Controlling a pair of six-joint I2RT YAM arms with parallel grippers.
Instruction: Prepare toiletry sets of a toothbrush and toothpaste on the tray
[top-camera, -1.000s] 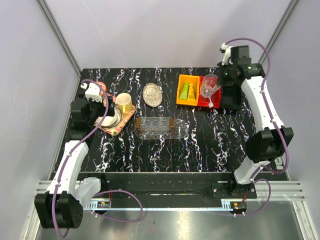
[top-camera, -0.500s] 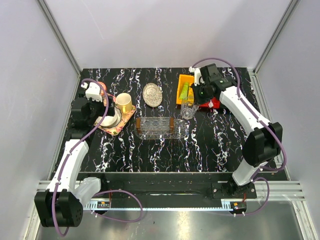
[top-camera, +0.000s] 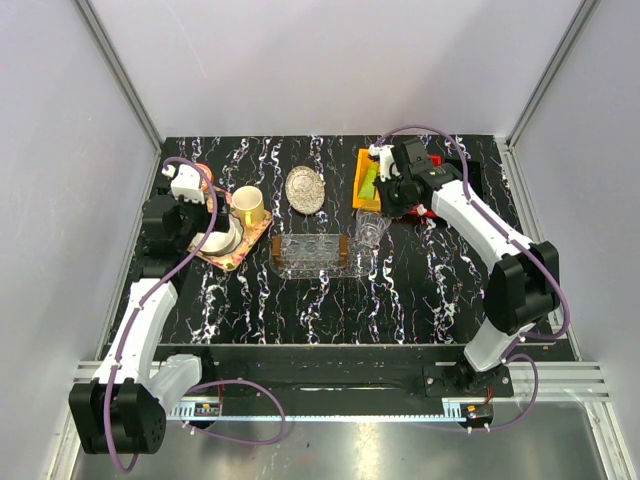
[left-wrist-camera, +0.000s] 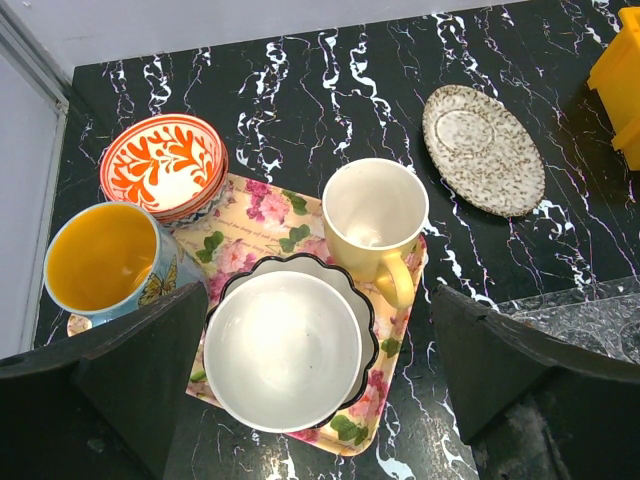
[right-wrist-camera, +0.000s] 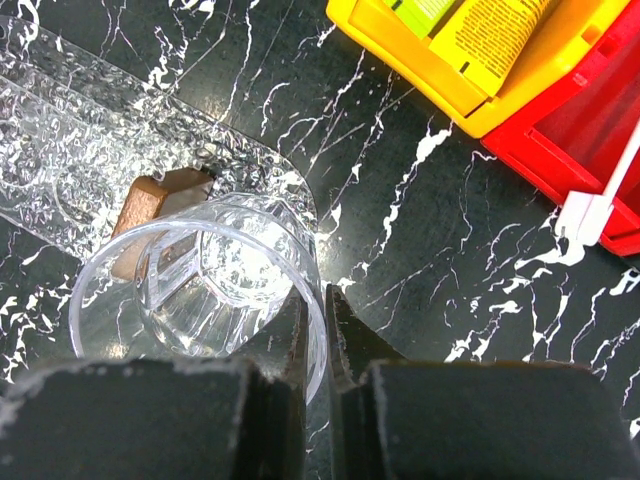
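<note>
Plainly, the toothpaste (right-wrist-camera: 497, 27), an orange-yellow tube with a lime-green one beside it, lay in the yellow bin (right-wrist-camera: 420, 75) at the back right of the table (top-camera: 330, 300). The toothbrush (right-wrist-camera: 582, 213) showed only as a thin white stick slanting out over the near rim of the red bin (right-wrist-camera: 590, 125), which touched the yellow bin's right side. The tray (top-camera: 312, 253) sat near the table's middle, in front of the bins, with neither tube nor brush on it. Just at its right end, over a small wooden tab (right-wrist-camera: 150, 212), was a clear glass (right-wrist-camera: 200, 285), tilted; the right gripper (right-wrist-camera: 318, 330) had its fingers drawn narrow, pinching the glass's rim between them. Whether the glass rested on the table could not be told. Behind the tray lay a silvery dish (top-camera: 305, 189). At the far left the left gripper (left-wrist-camera: 315, 335) hung with fingers wide and empty above a floral tray (left-wrist-camera: 250, 212) carrying a yellow mug (left-wrist-camera: 375, 215), a white bowl (left-wrist-camera: 283, 350) and a blue cup (left-wrist-camera: 100, 255).
</note>
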